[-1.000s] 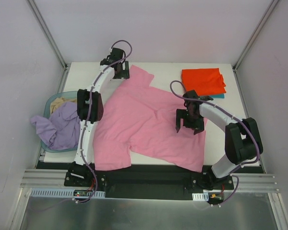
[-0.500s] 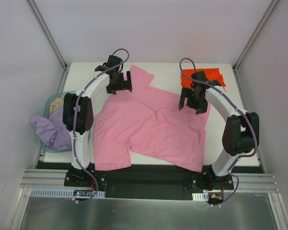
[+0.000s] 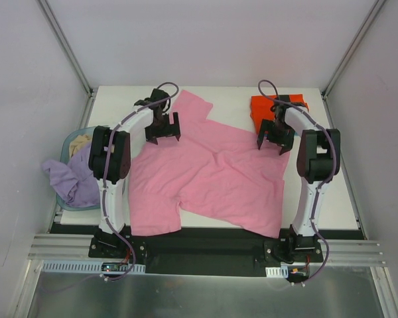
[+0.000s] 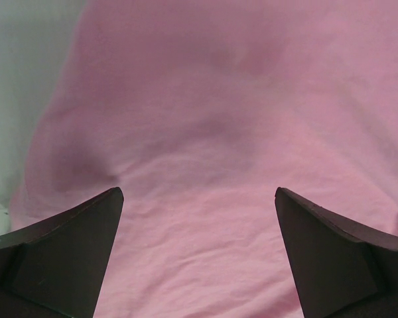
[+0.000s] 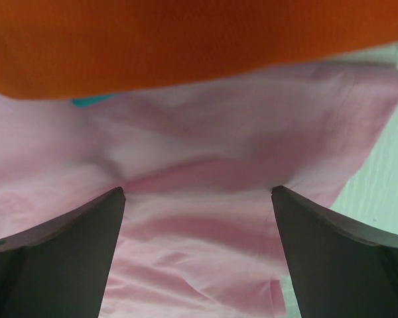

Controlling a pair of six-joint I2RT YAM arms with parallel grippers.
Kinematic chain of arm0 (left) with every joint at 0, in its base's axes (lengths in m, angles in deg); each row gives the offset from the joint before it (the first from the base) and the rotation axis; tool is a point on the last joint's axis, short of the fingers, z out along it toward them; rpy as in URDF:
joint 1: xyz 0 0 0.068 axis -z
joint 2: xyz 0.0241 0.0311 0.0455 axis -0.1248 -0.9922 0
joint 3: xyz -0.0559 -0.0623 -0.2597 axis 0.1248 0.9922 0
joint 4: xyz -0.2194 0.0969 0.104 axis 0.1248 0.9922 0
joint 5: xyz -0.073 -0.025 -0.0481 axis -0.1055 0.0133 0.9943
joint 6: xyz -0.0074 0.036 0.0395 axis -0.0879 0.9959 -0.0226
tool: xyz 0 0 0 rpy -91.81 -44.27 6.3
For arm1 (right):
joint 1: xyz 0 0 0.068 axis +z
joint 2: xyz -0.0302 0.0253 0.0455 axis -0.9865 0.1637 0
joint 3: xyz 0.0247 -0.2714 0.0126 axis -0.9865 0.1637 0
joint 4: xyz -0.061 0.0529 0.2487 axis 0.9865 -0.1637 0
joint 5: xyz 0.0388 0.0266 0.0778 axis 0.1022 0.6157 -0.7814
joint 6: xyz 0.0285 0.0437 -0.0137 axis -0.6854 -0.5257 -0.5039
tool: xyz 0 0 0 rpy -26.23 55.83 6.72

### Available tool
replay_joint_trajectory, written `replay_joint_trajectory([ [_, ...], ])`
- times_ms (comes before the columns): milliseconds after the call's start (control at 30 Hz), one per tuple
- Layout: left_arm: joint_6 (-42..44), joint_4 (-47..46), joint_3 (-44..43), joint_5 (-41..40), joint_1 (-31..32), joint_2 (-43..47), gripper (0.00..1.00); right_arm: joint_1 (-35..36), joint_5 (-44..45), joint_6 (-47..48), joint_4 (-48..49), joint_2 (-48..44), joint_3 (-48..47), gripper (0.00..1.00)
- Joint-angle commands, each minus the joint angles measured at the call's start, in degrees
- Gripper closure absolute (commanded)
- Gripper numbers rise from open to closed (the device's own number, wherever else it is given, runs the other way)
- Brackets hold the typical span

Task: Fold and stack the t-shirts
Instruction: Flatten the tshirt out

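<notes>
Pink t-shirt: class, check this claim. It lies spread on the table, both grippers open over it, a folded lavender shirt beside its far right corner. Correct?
No: the folded shirt is orange-red, not lavender, as the top external view shows. The pink t-shirt lies spread, left gripper and right gripper open over it.

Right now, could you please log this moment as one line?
left gripper: open above pink t-shirt | right gripper: open above its edge by orange-red t-shirt | pink t-shirt: spread, unfolded
</notes>
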Motion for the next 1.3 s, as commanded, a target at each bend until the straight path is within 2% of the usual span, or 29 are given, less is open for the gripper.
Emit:
replay_joint_trajectory([
  [0,-1.55,0.37,3.53,-2.89,-2.56,0.53,0.01,0.39,-3.95,4.41,-4.25,3.61,-6.17,0.03],
  [100,-3.31,0.37,8.01,-3.59,-4.23,2.37,0.01,1.97,-5.82,5.55,-5.48,5.11,-7.32,0.03],
  [167,-5.76,0.28,11.96,-6.83,-5.02,3.95,0.01,3.81,-5.91,5.73,-5.66,5.99,-7.76,0.03],
  [300,-7.09,0.28,15.93,-8.78,-7.30,7.03,0.01,6.19,-7.05,6.17,-7.50,8.27,-13.27,0.03],
  [533,-7.45,0.37,15.50,-8.34,-8.10,6.86,0.01,7.07,-5.83,6.87,-11.81,16.18,-27.16,0.03],
  [767,-7.62,0.37,11.72,-4.03,-8.01,7.21,0.01,7.16,-5.38,9.86,-12.07,19.00,-32.28,0.03],
  [867,-7.71,0.37,10.22,-1.58,-8.01,7.91,0.01,7.51,-7.84,8.81,-12.52,16.73,-30.19,0.03],
  [1000,-7.36,0.37,9.43,0.45,-7.84,9.67,0.01,7.42,-2.78,5.66,-8.40,7.68,-16.68,0.03],
  [1100,-7.09,0.37,9.95,0.62,-7.58,11.34,0.01,5.76,1.02,2.93,-5.24,0.03,-10.95,0.03],
  [1167,-7.18,0.37,10.22,0.63,-7.31,12.39,0.01,3.47,0.59,1.00,-3.21,-4.27,-6.11,0.03],
  [1267,-7.27,0.37,10.75,0.63,-6.61,13.10,0.01,0.40,0.06,0.11,0.14,-6.40,-3.28,0.03],
])
